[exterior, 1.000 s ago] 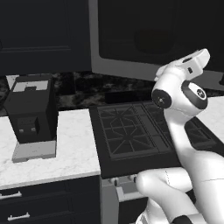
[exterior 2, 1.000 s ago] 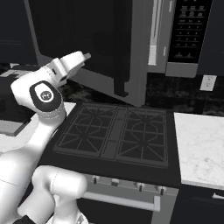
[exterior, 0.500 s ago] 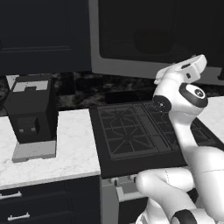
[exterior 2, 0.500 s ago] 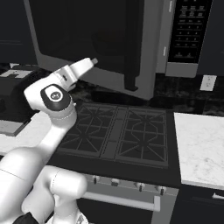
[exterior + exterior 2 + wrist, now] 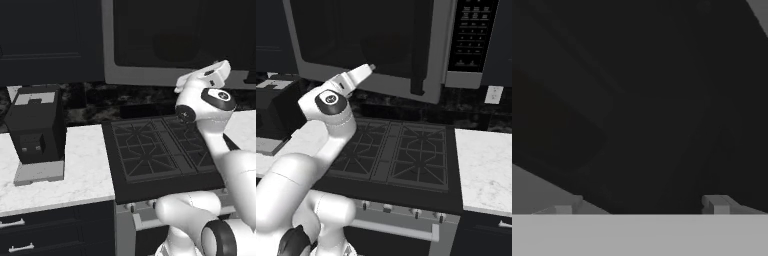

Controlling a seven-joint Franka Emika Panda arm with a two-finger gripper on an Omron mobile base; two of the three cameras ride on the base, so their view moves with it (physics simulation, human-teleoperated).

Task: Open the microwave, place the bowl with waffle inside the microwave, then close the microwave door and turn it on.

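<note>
One microwave (image 5: pixel 381 45) hangs above one stove (image 5: pixel 396 150), and one microwave door (image 5: pixel 175 42) with one dark bar handle (image 5: pixel 417 50) covers its front. One keypad panel (image 5: pixel 470 32) sits at the microwave's 3 o'clock side. One black coffee machine (image 5: pixel 36 132) stands on the counter (image 5: pixel 85 175) — one wall outlet (image 5: pixel 493 94) too. One robot arm (image 5: pixel 210 100) — two fingertips (image 5: pixel 714 204).

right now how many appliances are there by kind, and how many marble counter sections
wide black-fronted microwave with grey frame: 1
black gas stovetop with cast grates: 1
small black countertop coffee machine: 1
white marble counter sections: 2, one left of the stove, one right of it
total: 5
</note>
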